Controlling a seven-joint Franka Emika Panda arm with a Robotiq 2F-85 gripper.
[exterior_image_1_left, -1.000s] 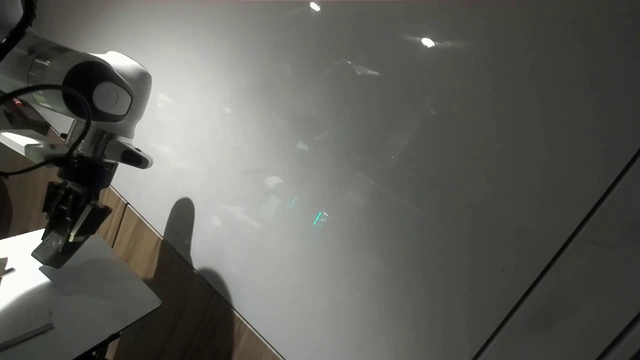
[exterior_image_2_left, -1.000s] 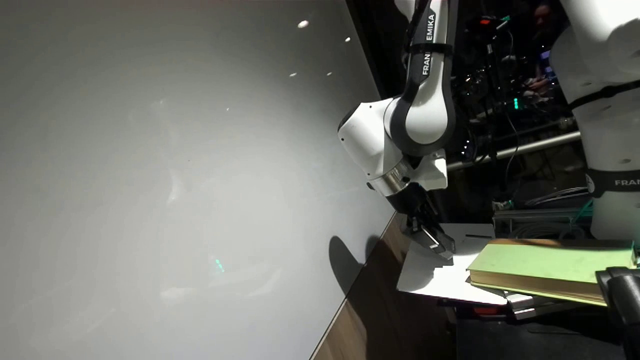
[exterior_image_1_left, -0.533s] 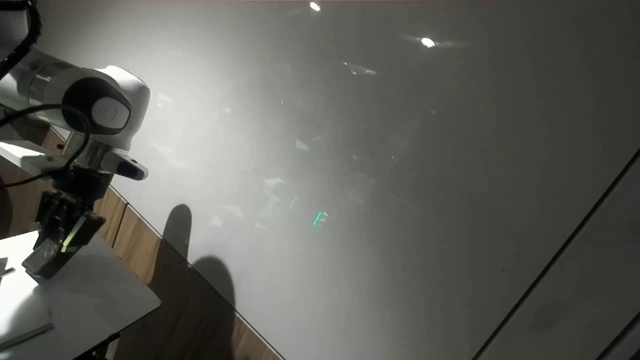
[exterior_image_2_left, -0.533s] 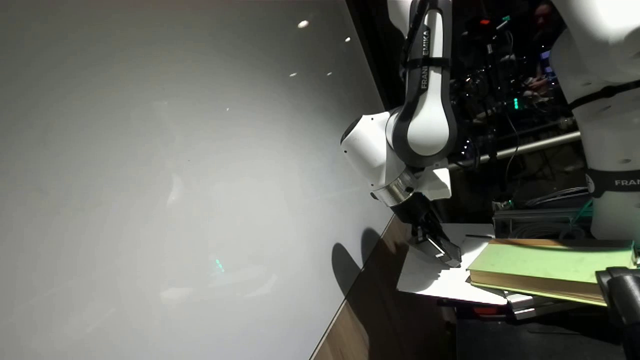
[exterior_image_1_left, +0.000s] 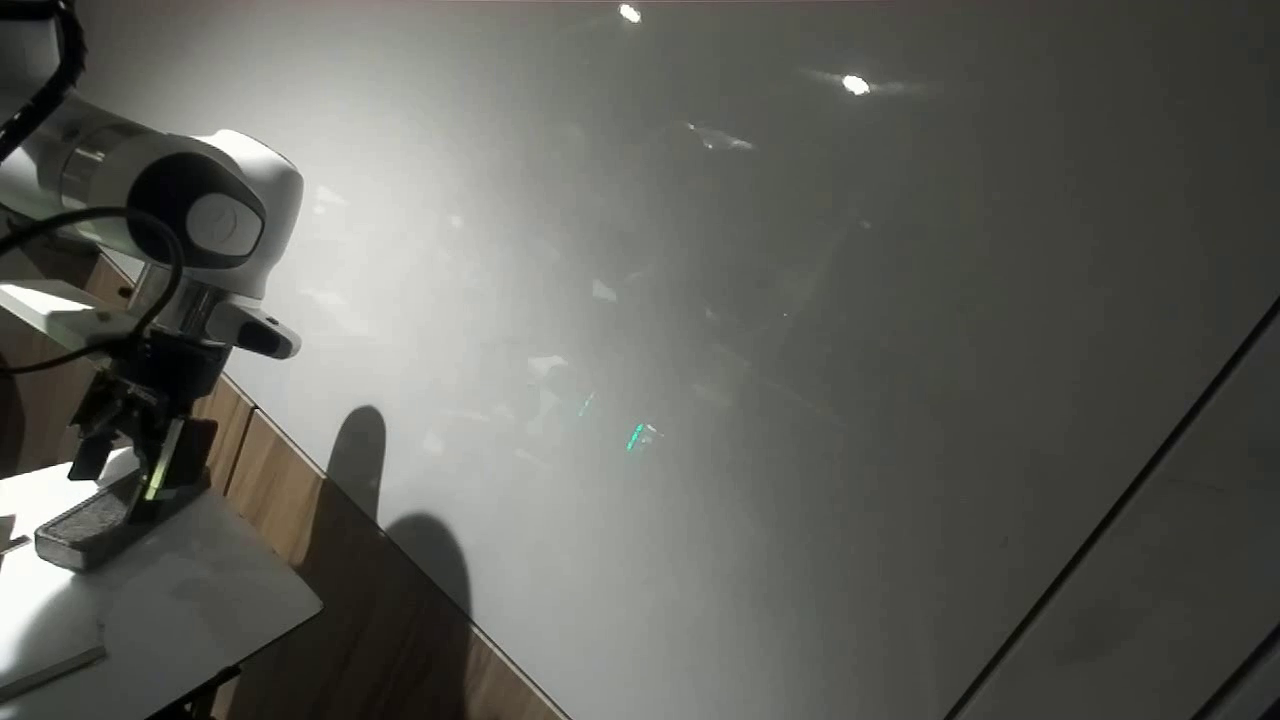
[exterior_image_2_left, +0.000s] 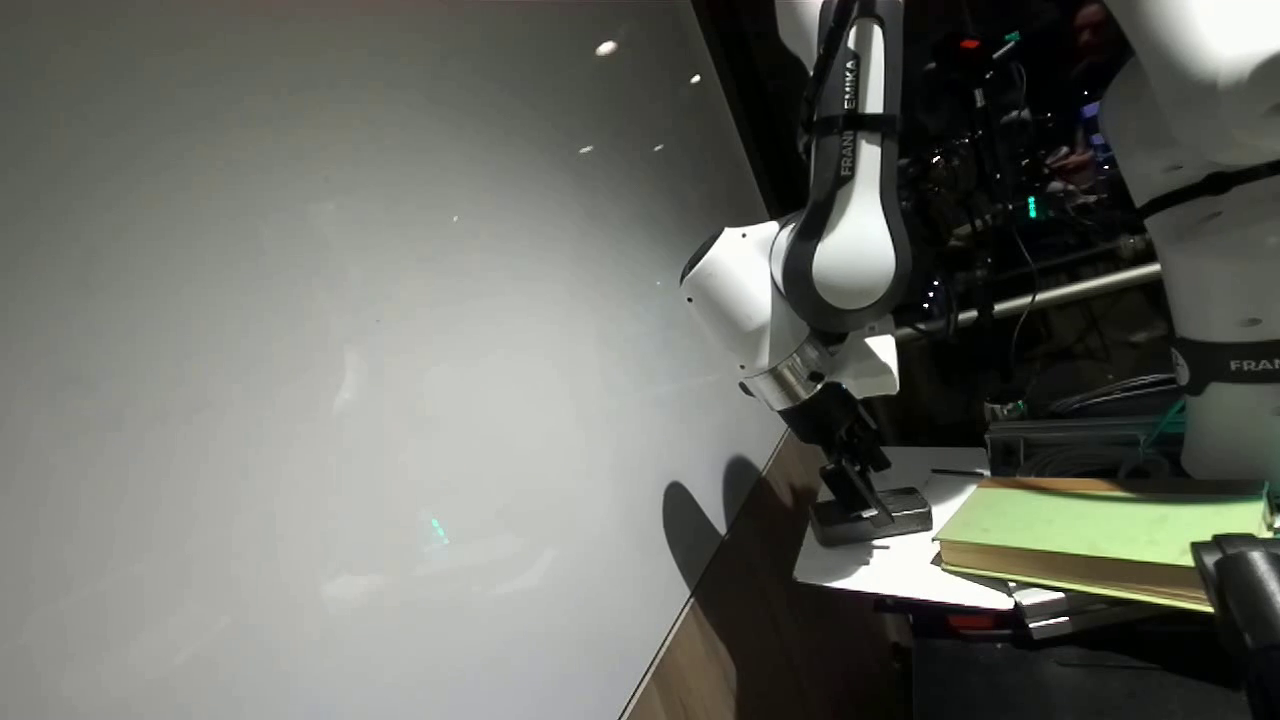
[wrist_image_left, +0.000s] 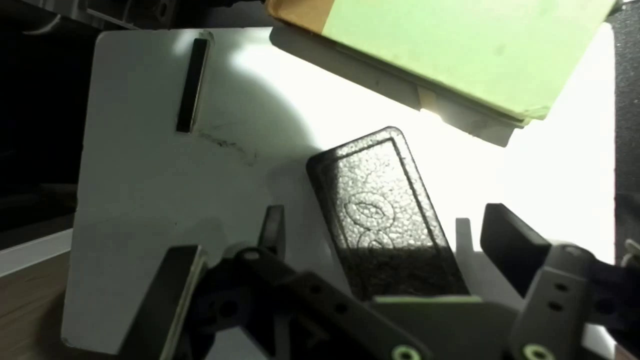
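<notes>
Around the dark block (wrist_image_left: 380, 210), my gripper (wrist_image_left: 386, 232) has its jaws spread wide, holding nothing; in the wrist view I see clearance beside both long edges of the block. Under the block lies a white board (wrist_image_left: 145, 210). Near the block's upper end there juts a green book (wrist_image_left: 450, 50); farther from the block, a black strip (wrist_image_left: 192, 85) lies by the board's edge.
</notes>
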